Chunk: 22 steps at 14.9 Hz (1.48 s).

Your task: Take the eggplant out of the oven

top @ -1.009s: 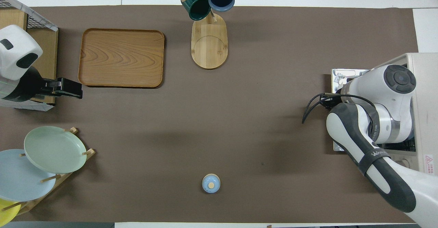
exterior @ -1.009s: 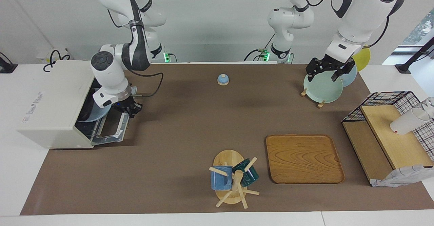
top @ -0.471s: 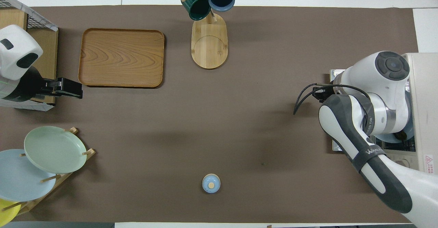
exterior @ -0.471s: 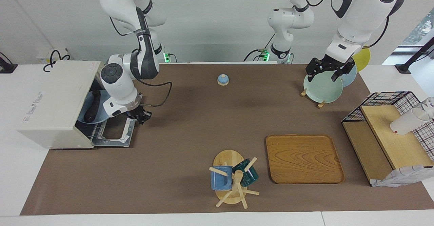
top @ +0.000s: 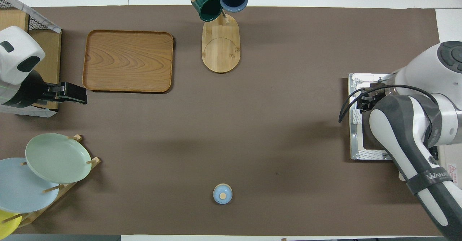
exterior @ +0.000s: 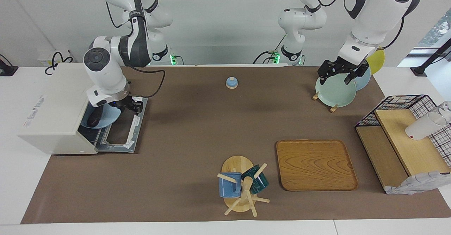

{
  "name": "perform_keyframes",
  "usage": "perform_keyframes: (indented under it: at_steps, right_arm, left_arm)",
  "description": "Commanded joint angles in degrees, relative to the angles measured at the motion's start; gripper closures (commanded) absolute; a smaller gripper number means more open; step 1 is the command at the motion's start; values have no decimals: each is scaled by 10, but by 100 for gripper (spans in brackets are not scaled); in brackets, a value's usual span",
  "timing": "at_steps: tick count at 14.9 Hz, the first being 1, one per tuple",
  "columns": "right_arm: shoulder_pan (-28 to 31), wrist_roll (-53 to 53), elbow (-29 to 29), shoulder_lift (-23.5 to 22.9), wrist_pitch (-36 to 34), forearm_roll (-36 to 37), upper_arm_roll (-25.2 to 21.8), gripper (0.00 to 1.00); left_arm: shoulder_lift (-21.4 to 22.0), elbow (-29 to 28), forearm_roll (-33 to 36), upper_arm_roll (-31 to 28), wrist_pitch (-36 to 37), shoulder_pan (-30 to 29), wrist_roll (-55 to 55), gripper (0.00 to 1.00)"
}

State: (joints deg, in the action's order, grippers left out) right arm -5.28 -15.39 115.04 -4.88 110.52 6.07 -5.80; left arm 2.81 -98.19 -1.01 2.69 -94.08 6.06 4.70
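Observation:
The white oven [exterior: 53, 101] stands at the right arm's end of the table. Its door [exterior: 135, 131] lies open and flat on the table. Inside, the dark eggplant [exterior: 94, 117] lies on a light blue plate [exterior: 107, 117] on the rack. My right gripper [exterior: 132, 107] hangs over the open door, close to the oven's mouth and beside the plate. In the overhead view the right arm covers the eggplant and plate; the door's frame [top: 353, 140] and my right gripper [top: 364, 103] show. My left gripper [exterior: 340, 73] waits over the table beside the plate rack [exterior: 333, 91].
A wooden tray [exterior: 315, 164] and a mug tree [exterior: 243, 187] with two mugs stand farther from the robots. A small blue knob-topped lid [exterior: 231, 82] sits near the robots. A wire basket shelf [exterior: 400, 136] with a white cup [exterior: 421, 126] is at the left arm's end.
The oven door went from partly lowered to flat on the table. My right gripper then moved from the door's outer edge back toward the oven's mouth. The left arm stayed still.

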Motion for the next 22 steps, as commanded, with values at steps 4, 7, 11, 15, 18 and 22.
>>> perform_keyframes:
  at_steps: [4, 7, 11, 15, 18, 22]
  right_arm:
    - [50, 83, 69, 22, 56, 9, 3, 43]
    - [64, 112, 93, 30, 85, 10, 3, 50]
    - [57, 129, 102, 32, 100, 28, 4, 100]
    - [-10, 122, 50, 22, 51, 70, 6, 100]
    - [-79, 85, -22, 1, -18, 70, 8, 100]
    - [-200, -61, -131, -56, -94, 48, 15, 100]
  left_arm:
    - [3, 5, 1, 1, 12, -3, -3, 0]
    - [3, 5, 1, 0, 12, -3, -3, 0]
    - [3, 5, 1, 0, 12, -3, -3, 0]
    - [2, 5, 1, 0, 12, -3, -3, 0]
    - [3, 5, 1, 0, 12, -3, -3, 0]
    - [3, 5, 1, 0, 11, -3, -2, 0]
